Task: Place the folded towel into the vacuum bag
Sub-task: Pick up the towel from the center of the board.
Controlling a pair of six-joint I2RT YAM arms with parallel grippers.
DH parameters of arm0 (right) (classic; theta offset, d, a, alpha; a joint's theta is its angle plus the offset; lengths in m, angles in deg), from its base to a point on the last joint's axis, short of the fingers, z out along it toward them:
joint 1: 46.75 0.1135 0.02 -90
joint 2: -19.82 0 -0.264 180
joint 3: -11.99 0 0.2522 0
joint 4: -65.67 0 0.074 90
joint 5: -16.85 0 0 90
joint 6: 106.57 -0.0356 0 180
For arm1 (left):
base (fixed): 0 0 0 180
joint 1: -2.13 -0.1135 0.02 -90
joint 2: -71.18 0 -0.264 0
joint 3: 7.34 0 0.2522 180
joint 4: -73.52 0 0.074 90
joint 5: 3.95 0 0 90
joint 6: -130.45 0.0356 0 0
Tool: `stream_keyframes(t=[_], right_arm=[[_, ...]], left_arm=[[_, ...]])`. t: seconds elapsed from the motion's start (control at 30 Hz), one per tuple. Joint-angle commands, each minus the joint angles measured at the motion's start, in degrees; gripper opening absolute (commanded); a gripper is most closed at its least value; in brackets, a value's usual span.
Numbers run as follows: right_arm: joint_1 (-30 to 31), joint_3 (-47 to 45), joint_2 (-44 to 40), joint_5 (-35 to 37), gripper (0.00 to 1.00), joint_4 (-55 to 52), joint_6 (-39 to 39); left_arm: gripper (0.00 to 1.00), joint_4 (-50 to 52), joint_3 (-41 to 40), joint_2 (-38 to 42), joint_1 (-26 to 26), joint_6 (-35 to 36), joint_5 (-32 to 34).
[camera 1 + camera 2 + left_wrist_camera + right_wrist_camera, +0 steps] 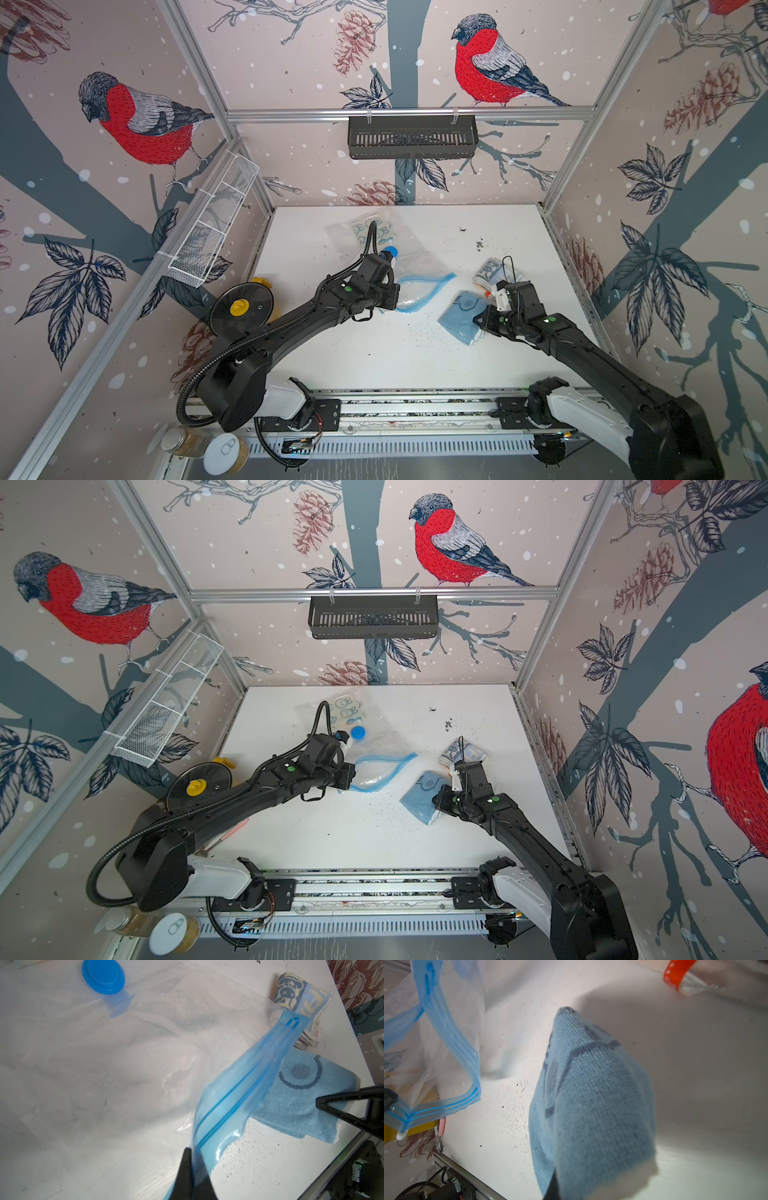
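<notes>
The vacuum bag (419, 262) (380, 744) lies clear and crumpled on the white table, with its round blue valve cap (391, 252) (103, 976) at the far side. Its blue zip strip (428, 283) (239, 1093) stands apart as an open mouth. My left gripper (394, 298) (192, 1152) is shut on the near end of that strip, lifting it. The folded towel (459, 318) (417, 798) (591, 1095) is light blue with a darker print and sits to the right of the bag mouth. My right gripper (482, 322) (562, 1186) is shut on its edge, one corner raised.
A rolled patterned towel (494, 270) lies behind the right gripper. A printed cloth (370, 232) shows through the bag's far end. A pot lid with yellow knob (241, 307) leans at the left. A white wire basket (212, 224) and a black basket (411, 137) hang on the walls. Jars (224, 453) stand front left.
</notes>
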Motion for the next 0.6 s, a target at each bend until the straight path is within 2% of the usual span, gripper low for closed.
stream_keyframes(t=[0.0,0.2,0.33,0.57], right_arm=[[0.43,-0.46,1.05,-1.89,0.0,2.97,0.16],[1.49,0.11,2.05,-2.03,0.0,3.92,-1.47],[1.4,1.65,0.88,-4.82,0.0,3.88,-1.53],[1.47,5.12,-1.15,-8.72,0.0,-1.63,2.82]], left_arm=[[0.0,-0.93,0.44,-0.1,0.03,-0.33,1.81],[0.0,-1.2,0.06,-0.01,0.06,-0.3,1.97],[0.0,-1.64,-0.47,0.25,0.03,-0.76,1.73],[0.0,-2.25,-0.01,0.35,0.06,-1.48,2.23]])
